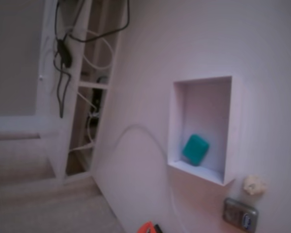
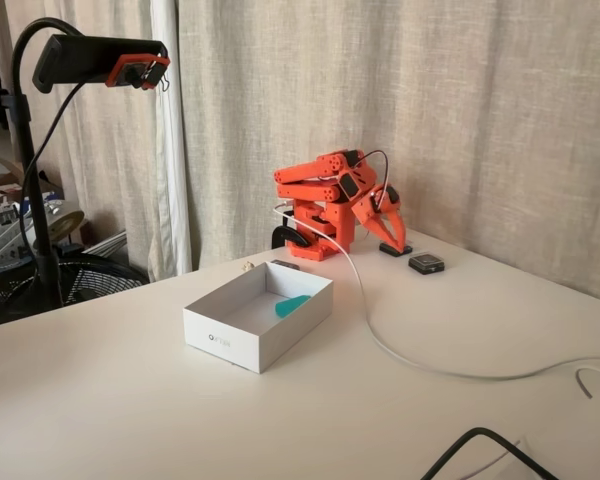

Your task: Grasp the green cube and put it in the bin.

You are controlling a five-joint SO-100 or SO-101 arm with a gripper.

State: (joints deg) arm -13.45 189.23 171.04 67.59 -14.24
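Cube in bin, task looks done.
Green cube (image 1: 195, 149) lies inside bin (image 1: 236, 131); tool (image 2: 388, 228) far back, empty, jaws shut.

Teal-green cube (image 1: 195, 149) glows against my white bin (image 2: 220, 336), pale bottom and all. My gripper (image 2: 388, 226) is bright orange with black bits. Beige lump (image 1: 254, 185) at lower right in a fixed view, grey metallic gadget (image 1: 240, 213) below it. White table (image 2: 130, 420), beige curtain (image 2: 460, 110) behind.
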